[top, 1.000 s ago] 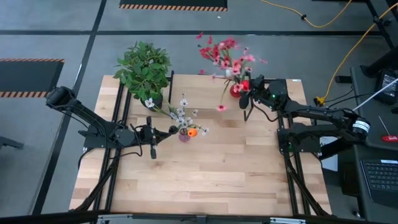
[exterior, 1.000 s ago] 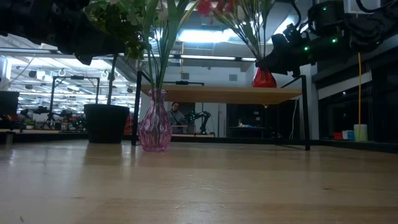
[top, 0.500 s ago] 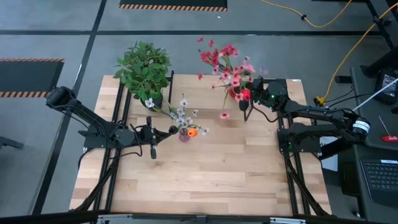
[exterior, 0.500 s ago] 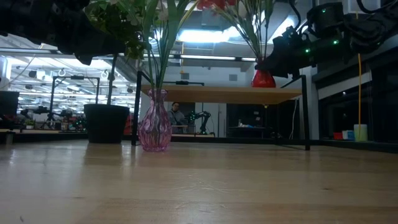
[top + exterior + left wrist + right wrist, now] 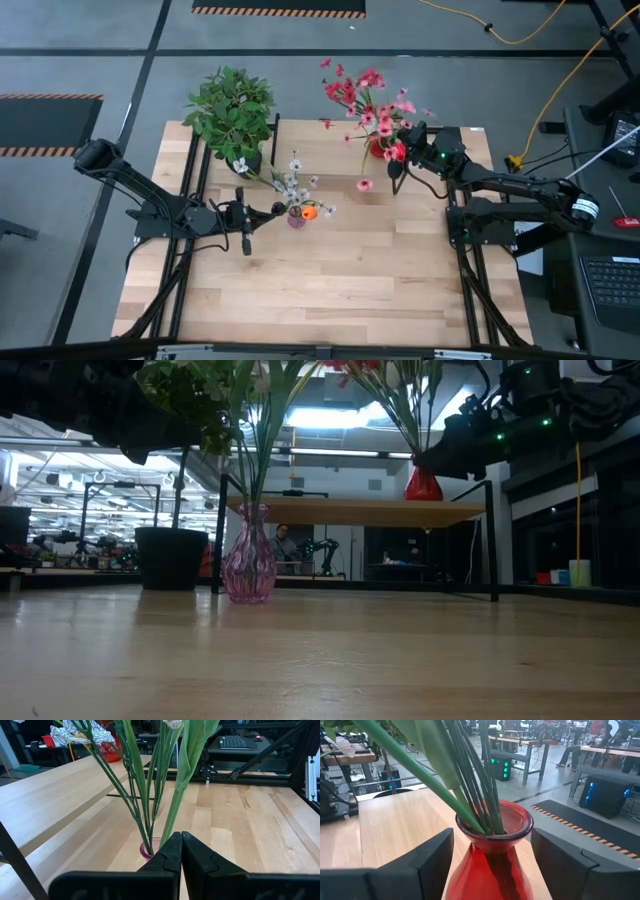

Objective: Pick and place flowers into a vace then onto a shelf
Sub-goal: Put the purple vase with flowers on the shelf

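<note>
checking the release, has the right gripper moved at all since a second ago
Yes. In the high view the right gripper has drawn slightly back from the red vase, toward the table's right edge, fingers now spread apart.

A light wooden counter (image 5: 330, 270) fills the middle of the frame. Toward its upper edge stands a low shelf (image 5: 355, 511) on thin black legs, carrying a red vase (image 5: 424, 486). Directly on the counter sit a pink vase (image 5: 249, 570) and a black pot (image 5: 171, 558).
</note>
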{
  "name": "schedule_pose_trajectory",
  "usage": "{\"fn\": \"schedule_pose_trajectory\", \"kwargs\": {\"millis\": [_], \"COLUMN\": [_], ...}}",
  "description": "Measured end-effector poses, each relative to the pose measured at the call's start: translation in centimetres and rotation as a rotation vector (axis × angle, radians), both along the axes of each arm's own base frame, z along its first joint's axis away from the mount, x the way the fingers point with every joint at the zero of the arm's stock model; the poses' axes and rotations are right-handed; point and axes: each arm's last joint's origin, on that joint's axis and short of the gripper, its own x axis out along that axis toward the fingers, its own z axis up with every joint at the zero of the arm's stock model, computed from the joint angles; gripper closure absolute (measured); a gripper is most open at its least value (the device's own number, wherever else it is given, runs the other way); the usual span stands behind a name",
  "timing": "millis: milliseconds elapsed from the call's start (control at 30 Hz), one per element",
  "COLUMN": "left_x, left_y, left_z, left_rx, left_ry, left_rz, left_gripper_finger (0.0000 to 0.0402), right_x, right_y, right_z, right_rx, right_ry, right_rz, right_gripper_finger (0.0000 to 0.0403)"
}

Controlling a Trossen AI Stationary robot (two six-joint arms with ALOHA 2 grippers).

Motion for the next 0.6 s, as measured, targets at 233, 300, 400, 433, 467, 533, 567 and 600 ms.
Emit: {"fn": "schedule_pose_trajectory", "kwargs": {"millis": [233,300,400,433,467,533,567,600], "left_x": [0.0,0.0,0.0,0.0,0.0,0.0,0.0,0.0], "left_y": [0.0,0.0,0.0,0.0,0.0,0.0,0.0,0.0], "left_z": [0.0,0.0,0.0,0.0,0.0,0.0,0.0,0.0], "left_rx": [0.0,0.0,0.0,0.0,0.0,0.0,0.0,0.0], "left_ry": [0.0,0.001,0.0,0.0,0.0,0.0,0.0,0.0], "left_rz": [0.0,0.0,0.0,0.0,0.0,0.0,0.0,0.0], "left_gripper_finger": [0.0396,0.0396,0.0396,0.0396,0.0396,0.0396,0.0396,0.0396], "right_x": [-0.5,-0.7,-1.1,-1.3,-1.4,-1.8,-2.0,-2.2], "right_y": [0.3,0.5,0.7,0.8,0.9,1.2,1.3,1.4], "right_z": [0.5,0.7,0.8,0.8,0.9,1.1,1.1,1.2], "right_rx": [-0.004,-0.008,0.0,0.004,0.007,0.012,0.015,0.016], "right_ry": [-0.009,-0.015,0.0,0.006,0.011,0.014,0.016,0.018], "right_rz": [-0.001,-0.002,-0.002,-0.002,-0.002,-0.002,-0.002,-0.002], "right_gripper_finger": [0.0133,0.0133,0.0133,0.0133,0.0133,0.0133,0.0133,0.0133]}}
